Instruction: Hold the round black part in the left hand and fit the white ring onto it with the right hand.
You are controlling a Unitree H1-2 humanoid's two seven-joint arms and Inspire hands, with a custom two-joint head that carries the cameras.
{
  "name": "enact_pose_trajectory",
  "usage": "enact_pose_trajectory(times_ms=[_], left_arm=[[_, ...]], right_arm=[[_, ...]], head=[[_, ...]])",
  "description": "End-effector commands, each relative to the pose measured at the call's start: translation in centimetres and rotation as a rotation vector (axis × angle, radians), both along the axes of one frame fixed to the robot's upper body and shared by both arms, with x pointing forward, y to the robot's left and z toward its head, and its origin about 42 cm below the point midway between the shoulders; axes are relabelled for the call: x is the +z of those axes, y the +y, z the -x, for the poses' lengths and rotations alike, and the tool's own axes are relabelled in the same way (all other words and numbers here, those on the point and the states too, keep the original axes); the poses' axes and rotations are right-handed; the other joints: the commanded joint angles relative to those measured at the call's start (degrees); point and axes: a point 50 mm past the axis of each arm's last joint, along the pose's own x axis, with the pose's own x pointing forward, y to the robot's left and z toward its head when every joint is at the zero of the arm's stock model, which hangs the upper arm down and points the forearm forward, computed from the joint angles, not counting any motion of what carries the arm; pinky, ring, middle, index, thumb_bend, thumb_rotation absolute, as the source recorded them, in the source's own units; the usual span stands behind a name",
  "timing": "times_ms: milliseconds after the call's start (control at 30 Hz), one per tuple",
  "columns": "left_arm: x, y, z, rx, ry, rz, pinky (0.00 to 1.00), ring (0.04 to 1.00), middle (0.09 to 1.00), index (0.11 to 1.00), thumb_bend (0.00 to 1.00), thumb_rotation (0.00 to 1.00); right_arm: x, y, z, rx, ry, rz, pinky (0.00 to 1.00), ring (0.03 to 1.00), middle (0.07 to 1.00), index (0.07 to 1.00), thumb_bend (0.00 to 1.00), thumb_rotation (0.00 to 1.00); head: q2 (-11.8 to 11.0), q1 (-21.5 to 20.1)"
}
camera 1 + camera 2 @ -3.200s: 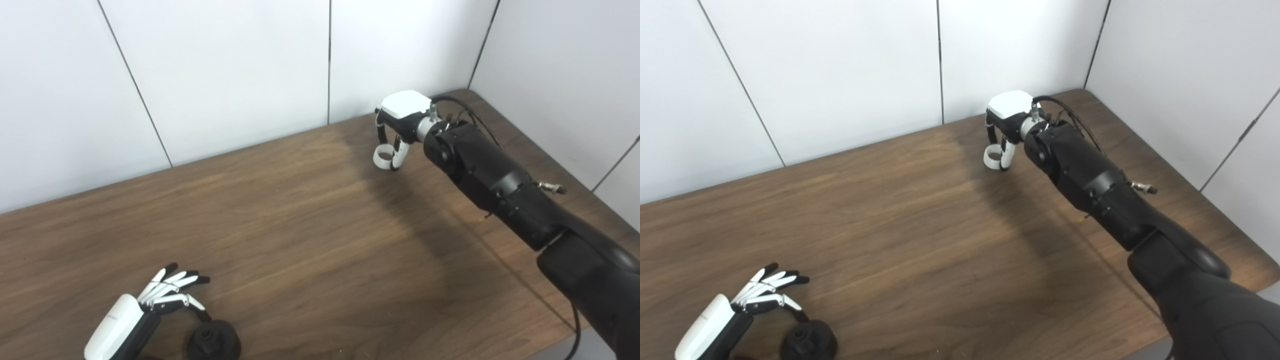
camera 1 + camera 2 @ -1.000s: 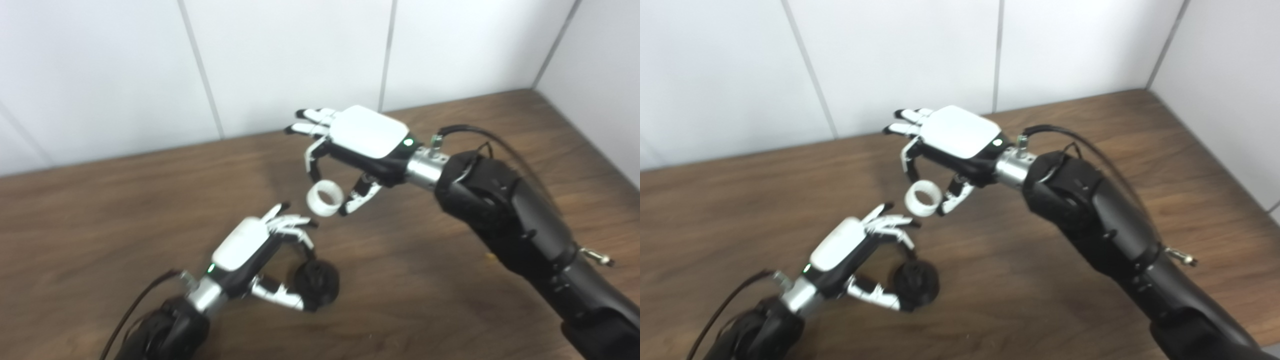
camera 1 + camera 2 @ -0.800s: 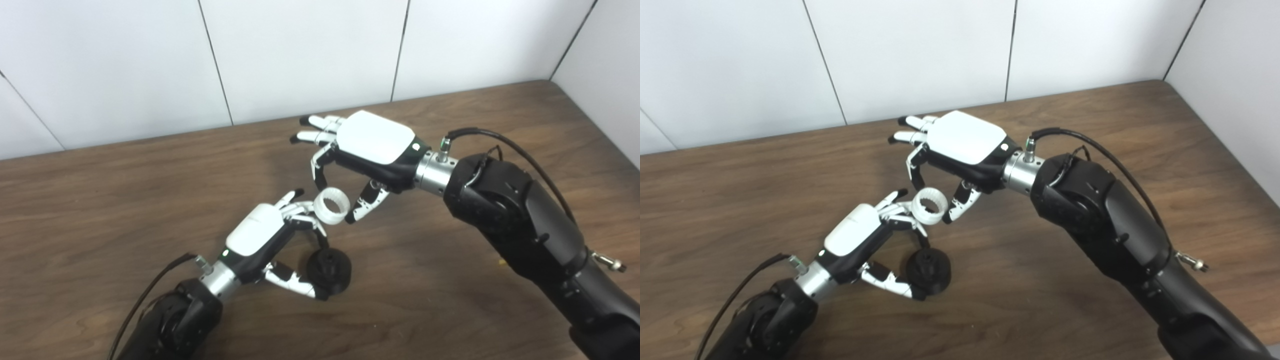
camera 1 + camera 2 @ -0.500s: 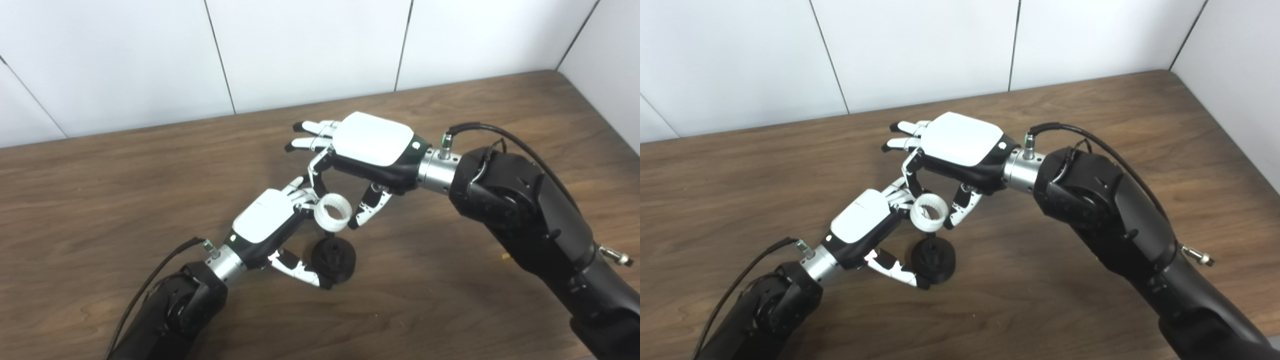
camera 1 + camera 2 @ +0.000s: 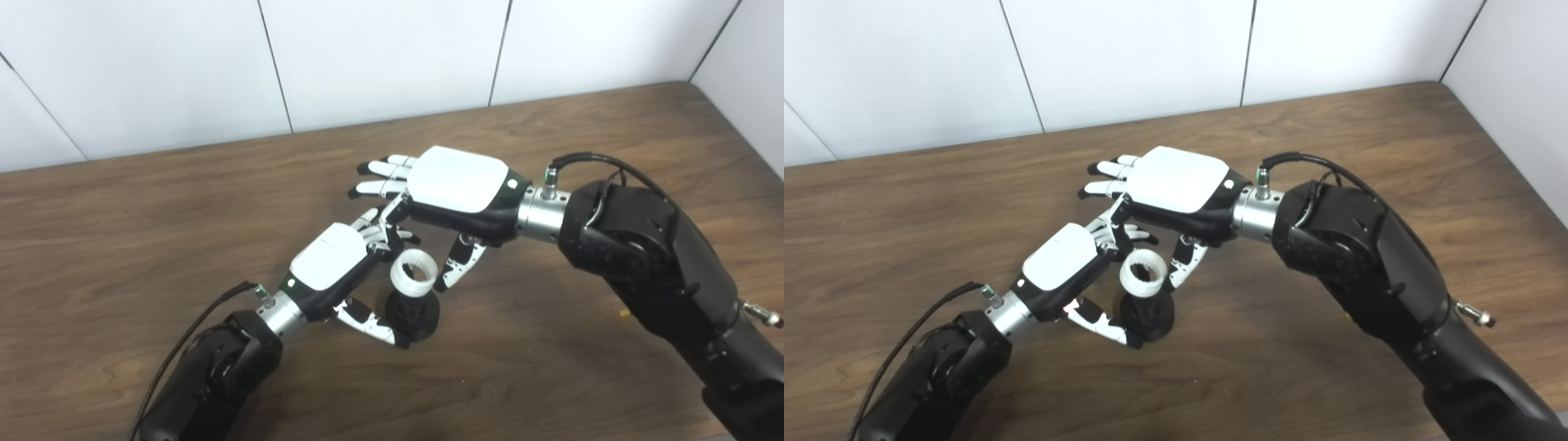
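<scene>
Two hands meet over the middle of a brown wooden table (image 5: 153, 202), listed from left to right. Left hand (image 5: 331, 263): white-backed, arm entering from the lower left corner with a thin black cable (image 5: 184, 343) looping beside the wrist; its thumb reaches under and around the base of the round black part (image 5: 416, 315) and its fingers curl over toward the top, so the hand is grasping that part, which sits low on or just above the table surface (contact with the wood cannot be told). White ring (image 5: 415, 274): upright, toothed inside, held just above the black part's central post, its opening facing up. Right hand (image 5: 456, 190): white-backed, palm down, just above and behind the ring; thumb and one bent finger pinch the ring from either side, remaining fingers stretched out flat toward the left. Behind: white panelled wall (image 5: 380, 55) meeting the table's far edge.
</scene>
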Motion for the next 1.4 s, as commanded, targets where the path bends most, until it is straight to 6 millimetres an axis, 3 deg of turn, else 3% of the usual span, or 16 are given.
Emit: enact_pose_trajectory(times_ms=[0, 633, 1367], left_arm=[[0.1, 0.6, -0.3, 0.004, -0.011, -0.06, 1.0, 0.854, 0.827, 0.479, 0.52, 0.05], [0.2, 0.4, 0.1, 0.002, -0.004, -0.038, 1.0, 0.858, 0.826, 0.479, 0.52, 0.05], [-0.1, -0.2, 0.5, 0.001, 0.007, -0.026, 1.0, 0.86, 0.828, 0.48, 0.51, 0.05]], right_arm=[[1.4, 0.1, 0.4, 0.02, -0.041, -0.011, 0.99, 1.0, 0.945, 0.48, 0.52, 0.13], [0.8, 0.4, 0.4, 0.033, -0.011, 0.091, 1.0, 1.0, 0.962, 0.481, 0.52, 0.13], [0.1, 0.4, 0.6, 0.047, -0.029, 0.082, 0.99, 1.0, 0.953, 0.482, 0.52, 0.13]], head=[[0.0, -0.1], [0.3, -0.3], [-0.1, 1.4]])
